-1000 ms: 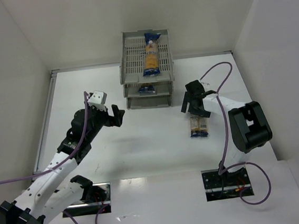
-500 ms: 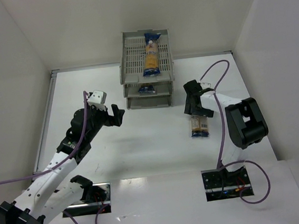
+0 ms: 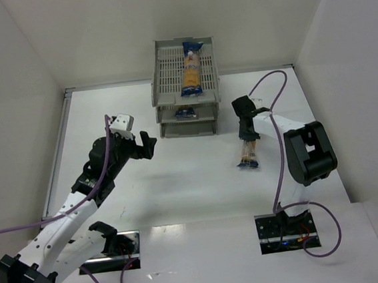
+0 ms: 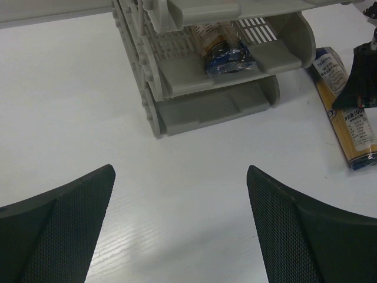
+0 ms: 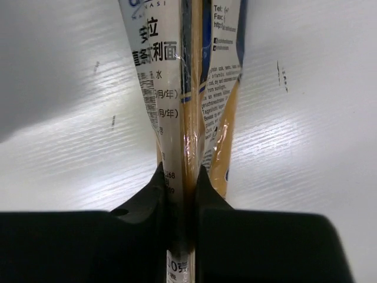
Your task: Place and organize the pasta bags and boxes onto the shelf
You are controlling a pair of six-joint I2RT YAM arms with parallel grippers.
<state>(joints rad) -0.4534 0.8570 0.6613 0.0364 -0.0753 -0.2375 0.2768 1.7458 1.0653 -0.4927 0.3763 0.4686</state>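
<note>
Right claw [image 5: 179, 177] clamped on pasta packet [image 3: 248, 154], right of shelf [image 3: 166, 73], clear of its edge; left claw [image 4: 179, 171] wide open, holding nothing.

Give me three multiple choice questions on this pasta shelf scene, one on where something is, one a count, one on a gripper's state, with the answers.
1. Where is the pasta packet that is off the shelf?
A. right of the shelf, pinched by the right gripper
B. in the bottom tray
C. left of the shelf

2. How many packets show in the shelf?
A. one
B. two
C. three

3. The left gripper is:
A. shut on a packet
B. shut and empty
C. open and empty

Answers:
1 A, the right wrist view shows its fingers closed on it.
2 B, the top-tray packet and the middle-tray packet.
3 C, its fingers stand wide apart with nothing between them.
</note>
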